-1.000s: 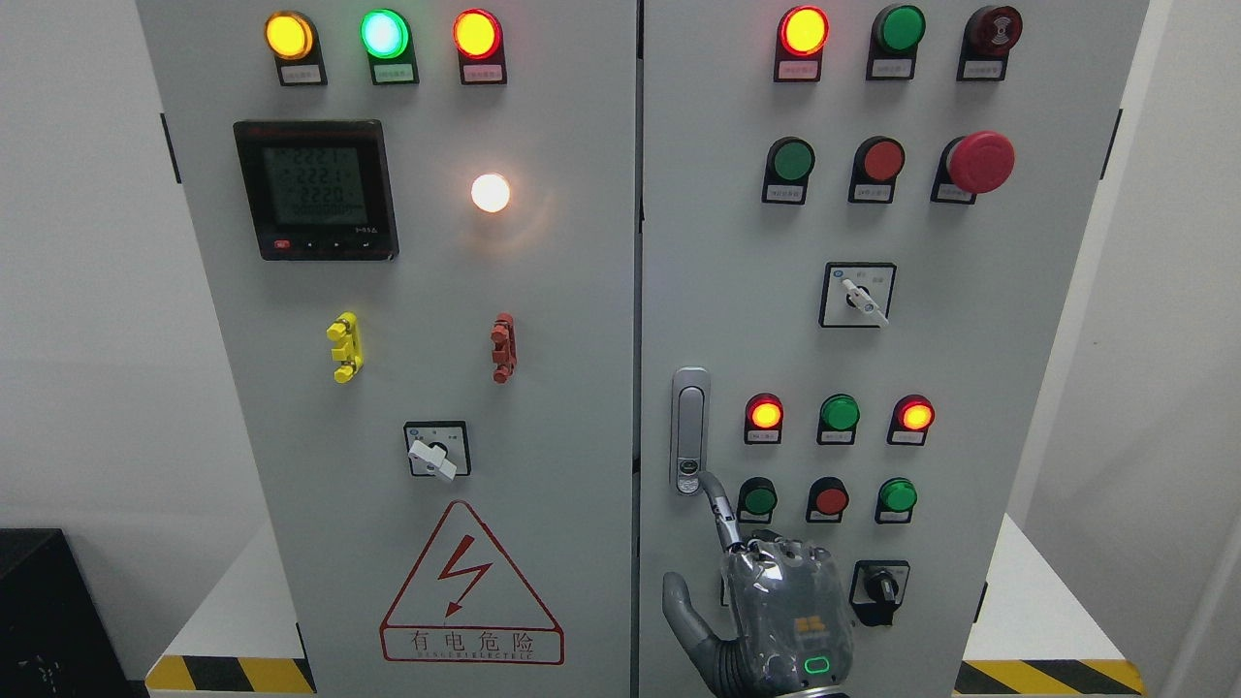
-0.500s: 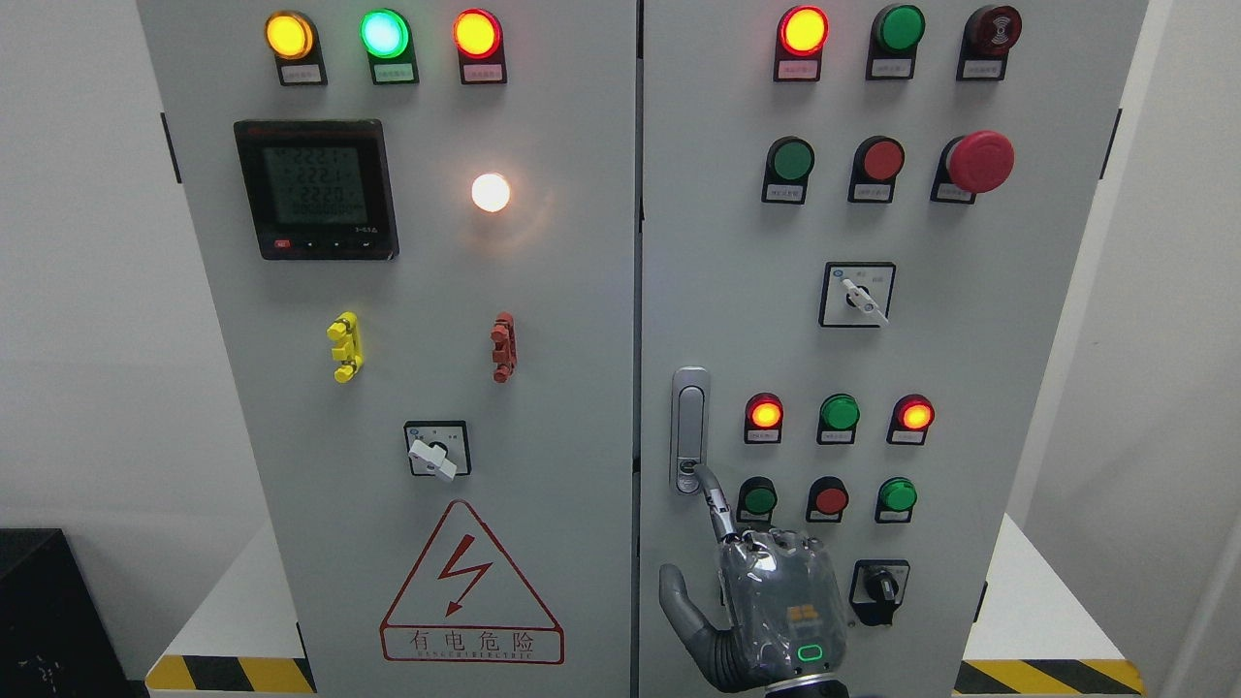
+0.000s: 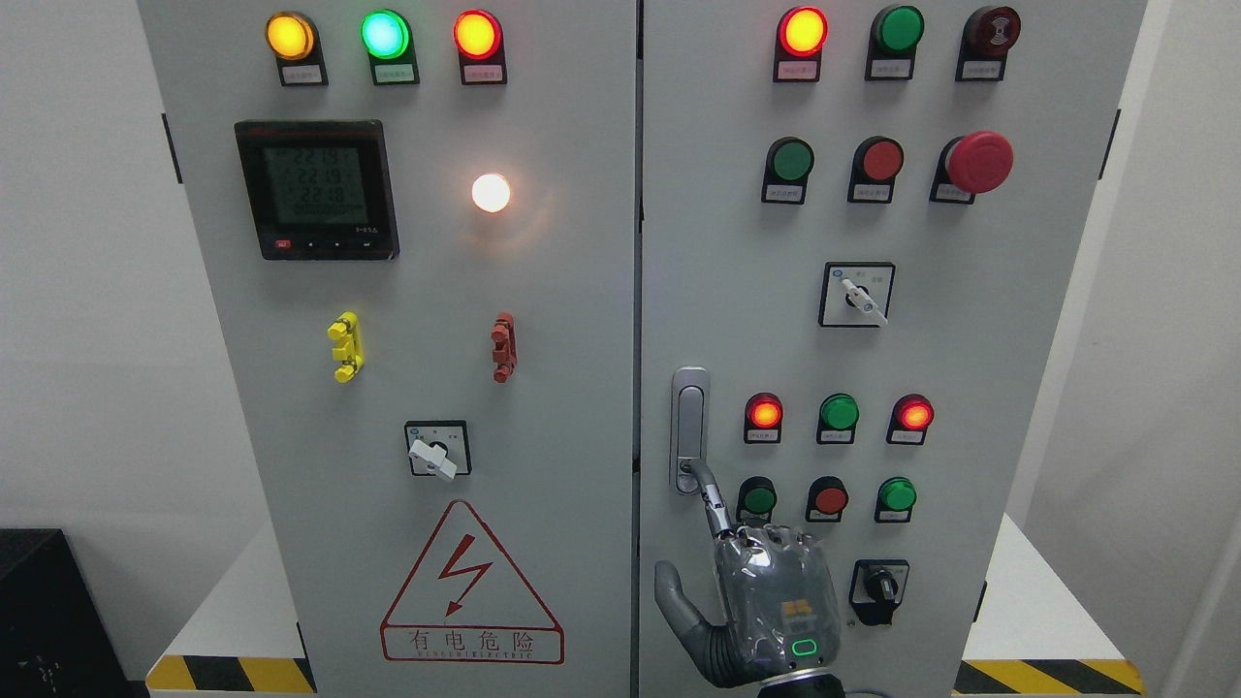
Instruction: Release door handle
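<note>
Presently, stage: the release is judged not yet finished, since one fingertip is at the lock end of the handle.
Hand: the grey, transparent-shelled right hand [image 3: 766,611] enters at the bottom edge right of the middle; its forefinger [image 3: 711,494] is stretched upward, the thumb splayed to the left, the other fingers apparently folded; it clasps nothing.
Handle: the silver, upright, slot-shaped door handle [image 3: 689,427] sits on the left margin of the right grey cabinet door [image 3: 970,339], just left of the lower lamps, and lies flush against the panel.
Contact: the forefinger tip meets, or all but meets, the round lock at the handle's foot; which of the two cannot be told.
Done: no finger is wrapped round the handle.
Left: pressing the lock to release the handle, then withdrawal of the forefinger and the hand from the door, as a judgement.
Change: against the earlier frames, the hand has drifted slightly leftward, the fingertip staying at the lock.
Unchanged: the handle, the lamps and the red mushroom-shaped stop button [image 3: 979,161] keep their places.
Left hand: out of view.
</note>
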`<act>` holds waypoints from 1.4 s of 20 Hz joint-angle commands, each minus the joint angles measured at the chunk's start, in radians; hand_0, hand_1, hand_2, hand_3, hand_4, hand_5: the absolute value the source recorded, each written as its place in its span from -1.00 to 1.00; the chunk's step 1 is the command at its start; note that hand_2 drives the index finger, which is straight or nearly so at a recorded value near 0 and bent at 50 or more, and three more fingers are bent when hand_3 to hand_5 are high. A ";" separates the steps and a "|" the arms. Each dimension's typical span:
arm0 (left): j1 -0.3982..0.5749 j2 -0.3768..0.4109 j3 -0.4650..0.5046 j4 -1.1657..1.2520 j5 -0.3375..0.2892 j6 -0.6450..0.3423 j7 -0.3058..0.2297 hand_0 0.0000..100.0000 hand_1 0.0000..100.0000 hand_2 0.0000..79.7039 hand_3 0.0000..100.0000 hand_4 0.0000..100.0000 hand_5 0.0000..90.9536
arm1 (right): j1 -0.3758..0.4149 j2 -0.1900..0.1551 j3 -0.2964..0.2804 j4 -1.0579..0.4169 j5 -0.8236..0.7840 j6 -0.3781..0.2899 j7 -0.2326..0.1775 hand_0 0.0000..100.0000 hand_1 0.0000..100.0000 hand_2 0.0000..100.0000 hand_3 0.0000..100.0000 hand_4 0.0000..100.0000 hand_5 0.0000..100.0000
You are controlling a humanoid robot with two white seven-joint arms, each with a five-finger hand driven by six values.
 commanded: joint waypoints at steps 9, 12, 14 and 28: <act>0.000 0.000 -0.021 -0.020 0.000 0.000 0.000 -1.00 -1.00 -0.94 -0.82 -0.98 -1.00 | 0.024 0.004 0.017 0.014 0.008 0.002 0.001 -0.02 -0.30 -1.00 1.00 0.80 0.90; 0.000 0.000 -0.021 -0.020 0.000 0.000 0.000 -1.00 -1.00 -0.94 -0.82 -0.98 -1.00 | 0.034 0.002 0.014 0.013 0.008 0.002 0.001 -0.02 -0.30 -1.00 1.00 0.80 0.90; 0.000 0.000 -0.021 -0.020 0.000 0.000 0.000 -1.00 -1.00 -0.94 -0.82 -0.97 -1.00 | 0.037 0.002 0.014 0.011 0.008 0.002 0.001 -0.02 -0.30 -1.00 1.00 0.80 0.90; 0.000 0.000 -0.021 -0.020 0.000 0.000 0.000 -1.00 -1.00 -0.95 -0.82 -0.97 -1.00 | 0.038 0.004 0.022 -0.054 0.010 -0.001 -0.001 -0.03 -0.32 -0.96 1.00 0.80 0.91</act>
